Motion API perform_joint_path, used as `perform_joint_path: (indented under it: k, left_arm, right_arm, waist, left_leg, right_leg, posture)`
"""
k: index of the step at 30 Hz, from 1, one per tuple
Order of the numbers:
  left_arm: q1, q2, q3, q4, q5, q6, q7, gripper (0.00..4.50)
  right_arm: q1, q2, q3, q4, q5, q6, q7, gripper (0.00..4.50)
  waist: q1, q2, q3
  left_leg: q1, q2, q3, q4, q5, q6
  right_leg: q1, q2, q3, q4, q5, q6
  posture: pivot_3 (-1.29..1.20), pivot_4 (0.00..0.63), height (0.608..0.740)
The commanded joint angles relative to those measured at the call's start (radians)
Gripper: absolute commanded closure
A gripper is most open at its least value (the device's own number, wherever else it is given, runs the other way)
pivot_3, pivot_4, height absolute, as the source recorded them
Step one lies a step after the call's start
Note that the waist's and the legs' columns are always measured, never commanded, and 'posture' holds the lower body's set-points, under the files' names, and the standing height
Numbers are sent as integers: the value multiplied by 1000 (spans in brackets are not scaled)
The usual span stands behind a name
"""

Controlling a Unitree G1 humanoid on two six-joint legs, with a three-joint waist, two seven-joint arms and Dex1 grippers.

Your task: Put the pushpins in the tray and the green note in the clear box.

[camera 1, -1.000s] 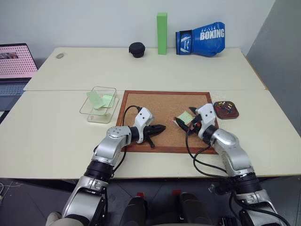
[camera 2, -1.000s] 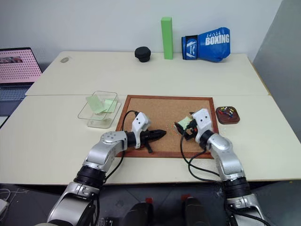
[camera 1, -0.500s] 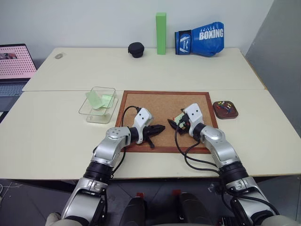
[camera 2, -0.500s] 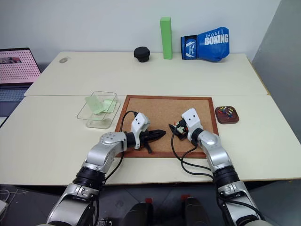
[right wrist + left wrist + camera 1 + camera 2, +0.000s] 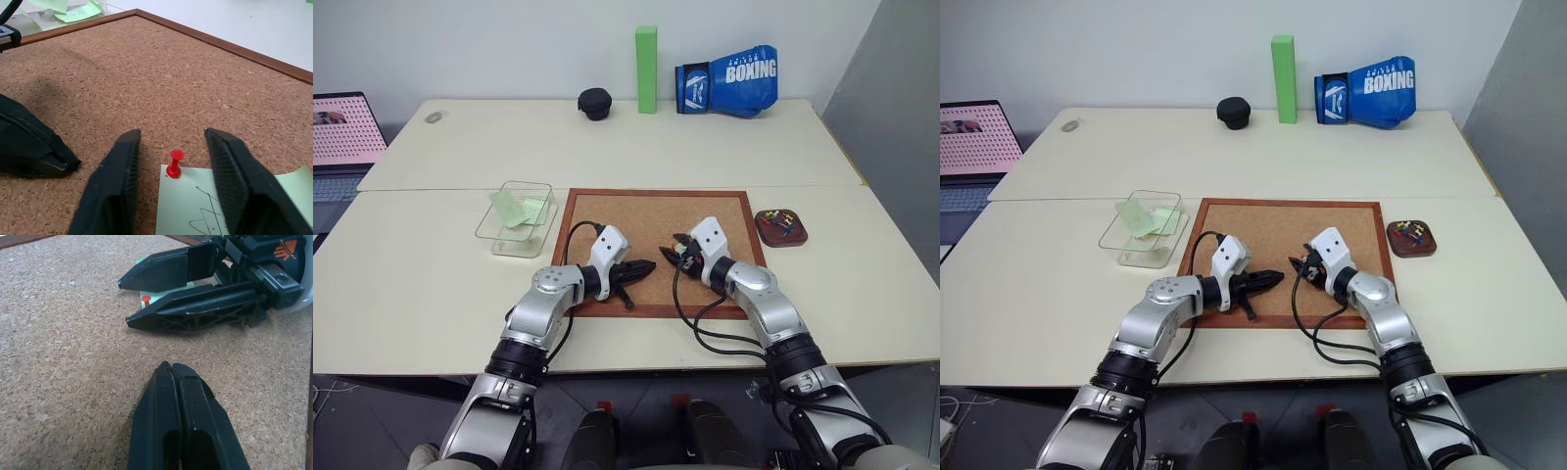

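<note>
Red pushpin (image 5: 174, 163) pins the green note (image 5: 215, 205) to the cork board (image 5: 1273, 230), and the right gripper (image 5: 173, 152) has just moved in, jaws narrowing astride it; left gripper (image 5: 171, 369) pressed together nearby; extraction seems next

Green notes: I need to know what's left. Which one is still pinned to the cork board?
The green note between the right gripper fingers, held down by a red pushpin. The others already lie in the clear box.
</note>
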Motion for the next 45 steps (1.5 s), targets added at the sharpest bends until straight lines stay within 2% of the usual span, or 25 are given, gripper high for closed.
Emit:
perform_joint_path:
  k: [1, 8, 13, 24, 28, 35, 40, 45]
  left_arm:
    - [25, 1, -23, 0, 9, 22, 1, 4500]
    - [24, 0, -23, 1, 7, 22, 4, 4500]
    - [24, 1, -22, 1, 6, 24, 2, 4500]
    - [19, -5, -27, 10, 5, 24, 1, 4500]
    - [15, -13, -30, 17, 6, 22, 3, 4500]
    - [-20, -74, 78, -22, -115, 152, 44, 4500]
    - [-15, -99, 136, -105, -208, 248, 56, 3650]
    - [25, -96, 116, -188, -228, 268, 63, 2653]
  right_arm:
    - [7, 5, 2, -39, 10, 12, 17, 3278]
    - [9, 4, -1, -51, 10, 31, 16, 4490]
    - [7, 6, -28, -81, 15, 44, -20, 4490]
    - [15, -17, -107, -350, 106, 194, -51, 4490]
    - [6, -16, -115, -393, 116, 231, -62, 4490]
    - [-17, -4, -141, -410, 150, 263, -89, 4490]
    - [-35, 8, -180, -401, 158, 289, -153, 4500]
    - [-66, 48, -239, -383, 199, 320, -237, 4500]
  waist:
    - [0, 0, 0]
    - [0, 0, 0]
    - [0, 0, 0]
    - [2, 0, 0]
    - [2, 0, 0]
    - [3, 0, 0]
    - [3, 0, 1]
    - [0, 0, 1]
  left_leg:
    - [0, 0, 0, 0, 0, 0]
    - [0, 0, 0, 0, 0, 0]
    - [0, 0, 0, 0, 0, 0]
    - [-1, 0, 0, 0, 0, 0]
    - [0, 0, 0, 0, 0, 0]
    - [-1, 0, 0, 0, 0, 0]
    - [-2, 0, -1, 0, 0, 0]
    - [-3, 0, -1, 0, 0, 0]
  right_leg:
    - [0, 0, 0, 0, 0, 0]
    - [0, 0, 0, 0, 0, 0]
    - [0, 0, 0, 0, 0, 0]
    - [-1, 0, 0, 0, 0, 0]
    - [0, 0, 0, 0, 0, 0]
    - [0, -1, 0, 0, 0, 0]
    - [-1, -1, -1, -1, 0, 0]
    - [-2, -1, -1, -1, 0, 0]
  posture:
    - [0, 150, 740]
    - [0, 150, 740]
    - [0, 150, 740]
    - [0, 150, 740]
    - [0, 150, 740]
    - [0, 150, 740]
    - [0, 150, 740]
    - [0, 150, 740]
